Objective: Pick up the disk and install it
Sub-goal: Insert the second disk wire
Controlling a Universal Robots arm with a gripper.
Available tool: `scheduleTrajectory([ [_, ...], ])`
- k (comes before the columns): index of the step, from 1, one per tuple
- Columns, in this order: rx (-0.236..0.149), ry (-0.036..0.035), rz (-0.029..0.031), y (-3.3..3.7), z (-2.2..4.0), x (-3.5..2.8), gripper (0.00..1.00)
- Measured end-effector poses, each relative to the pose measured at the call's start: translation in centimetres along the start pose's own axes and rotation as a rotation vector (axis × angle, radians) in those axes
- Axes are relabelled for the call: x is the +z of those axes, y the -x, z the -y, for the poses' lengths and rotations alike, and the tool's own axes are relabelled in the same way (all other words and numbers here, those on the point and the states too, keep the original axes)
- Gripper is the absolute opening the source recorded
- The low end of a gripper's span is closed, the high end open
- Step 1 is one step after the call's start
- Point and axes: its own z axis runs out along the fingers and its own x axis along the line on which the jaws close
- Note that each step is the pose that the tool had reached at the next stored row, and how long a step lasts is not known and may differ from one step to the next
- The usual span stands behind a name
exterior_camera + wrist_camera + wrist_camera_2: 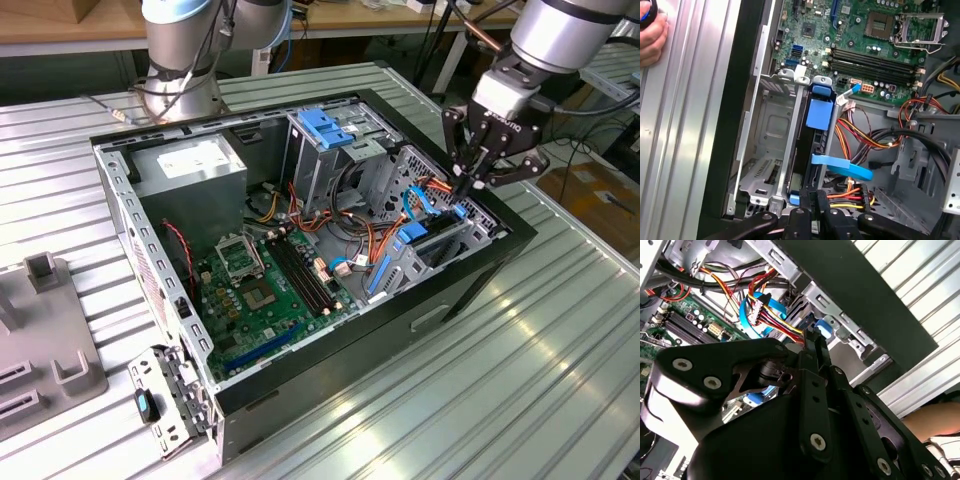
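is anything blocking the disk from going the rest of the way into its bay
Nothing visible blocks it. The disk already sits edge-on in the drive cage, with the tool at its end. The blue cable and coloured wires lie alongside, not in the slot.

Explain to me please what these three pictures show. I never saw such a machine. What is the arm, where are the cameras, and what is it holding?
The machine is a grey robot arm with a black gripper at its end. The exterior view is taken by a camera standing off the arm; both wrist views come from cameras riding near the gripper.

On the ribbed metal table lies an open black computer case, with a green circuit board and many coloured cables inside.

The gripper reaches down into the metal drive bay at the case's edge, on the exterior view's right. There stands the disk, a flat drive in a bright blue plastic frame, on edge in its slot. The gripper's tips are at the disk's end; whether they grip it I cannot tell.

A person's hand rests on the table.
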Motion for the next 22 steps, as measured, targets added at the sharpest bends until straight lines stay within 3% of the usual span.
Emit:
scheduleTrajectory([
  [5, 0.06, 0.0008, -0.0023, 0.05, -0.2, 0.16, 0.16],
  [7, 0.12, 0.0017, -0.0047, 0.05, -0.2, 0.24, 0.16],
  [8, 0.131, 0.0018, -0.0051, 0.05, -0.21, 0.24, 0.16],
  [15, 0.131, 0.0008, 0.0017, 0.11, -0.41, 0.27, 0.16],
  [18, 0.132, -0.0002, 0.0082, 0.15, -0.61, 0.39, 0.16],
  [22, 0.131, -0.0002, 0.0081, 0.16, -0.68, 0.79, 0.16],
])
